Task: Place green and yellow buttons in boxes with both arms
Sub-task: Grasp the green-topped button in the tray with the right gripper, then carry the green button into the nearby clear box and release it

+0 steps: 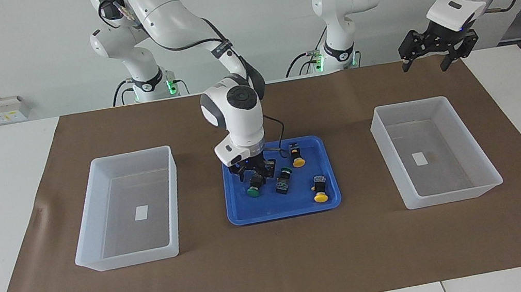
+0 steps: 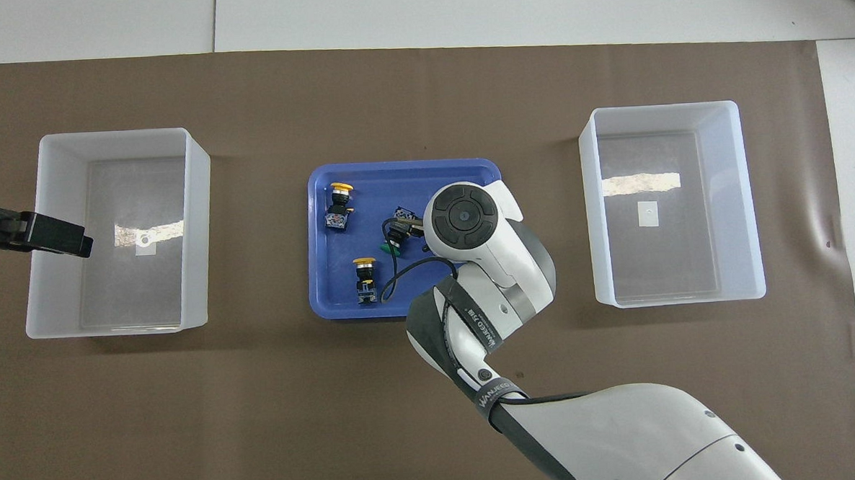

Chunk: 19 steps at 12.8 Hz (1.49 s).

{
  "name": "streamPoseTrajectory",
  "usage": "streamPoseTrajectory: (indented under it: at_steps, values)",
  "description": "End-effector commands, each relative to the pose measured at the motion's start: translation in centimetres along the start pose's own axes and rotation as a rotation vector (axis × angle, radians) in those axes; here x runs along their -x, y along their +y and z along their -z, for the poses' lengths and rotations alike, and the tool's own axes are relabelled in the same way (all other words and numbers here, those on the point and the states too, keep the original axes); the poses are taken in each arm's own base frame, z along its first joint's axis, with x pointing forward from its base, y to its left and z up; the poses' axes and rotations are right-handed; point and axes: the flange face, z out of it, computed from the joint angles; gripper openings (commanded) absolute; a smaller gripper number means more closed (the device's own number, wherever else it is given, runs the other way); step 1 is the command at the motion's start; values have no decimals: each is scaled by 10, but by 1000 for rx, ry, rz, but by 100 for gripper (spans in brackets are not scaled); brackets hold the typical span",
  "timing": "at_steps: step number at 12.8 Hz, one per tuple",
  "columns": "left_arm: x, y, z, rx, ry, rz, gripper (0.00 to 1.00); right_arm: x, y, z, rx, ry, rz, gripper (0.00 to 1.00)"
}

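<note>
Four buttons lie in the blue tray [image 1: 281, 209] mid-table. My right gripper [image 1: 255, 172] is down in the tray, open, its fingers on either side of one green button [image 1: 254, 187]. The second green button [image 1: 284, 180] lies beside it and also shows in the overhead view [image 2: 396, 234]. Two yellow buttons [image 1: 297, 155] [image 1: 320, 190] lie toward the left arm's end of the tray; they also show in the overhead view [image 2: 339, 200] [image 2: 364, 275]. The right arm hides the first green button from overhead. My left gripper [image 1: 428, 64] is open and empty, raised over the box [image 1: 470, 149] at its end.
A second translucent box [image 1: 122, 233] stands at the right arm's end of the table; both boxes [image 2: 134, 296] [image 2: 674, 265] hold only a white sticker. A brown mat [image 1: 280, 268] covers the tabletop. The tray [image 2: 425, 175] sits between the boxes.
</note>
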Motion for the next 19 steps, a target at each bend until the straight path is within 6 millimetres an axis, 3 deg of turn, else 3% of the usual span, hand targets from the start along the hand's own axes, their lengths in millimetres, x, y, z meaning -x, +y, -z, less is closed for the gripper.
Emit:
streamPoseTrajectory:
  at_steps: [1, 3, 4, 6, 9, 11, 12, 14, 16, 19]
  values:
    - [8, -1, 0, -23, -8, -6, 100, 3, 6, 9, -5, 5, -15, 0]
    - [9, -2, 0, -23, -9, -5, 100, -6, 11, 29, -8, 6, -26, 0]
    - [9, -1, 0, -23, -9, -6, 100, -13, 17, 54, -19, 13, -41, 0]
    - [9, -2, 0, -23, -9, -5, 100, -38, 48, 112, -48, 37, -91, 0]
    - [9, -1, 1, -23, -8, -6, 100, -79, 122, 176, -43, 54, -16, 0]
    - [8, -2, 1, -24, -6, -5, 100, -118, 194, 190, -19, 46, 103, 0]
    - [9, -2, 0, -23, -9, -5, 100, -134, 227, 183, -8, 38, 154, 0]
    - [9, -2, 0, -23, -9, -5, 100, -152, 262, 164, 4, 34, 200, 0]
    - [9, -2, 1, -23, -8, -5, 100, -164, 299, 124, 8, 44, 245, 0]
    - [9, -1, 0, -23, -9, -6, 100, -153, 313, 67, 2, 69, 247, 0]
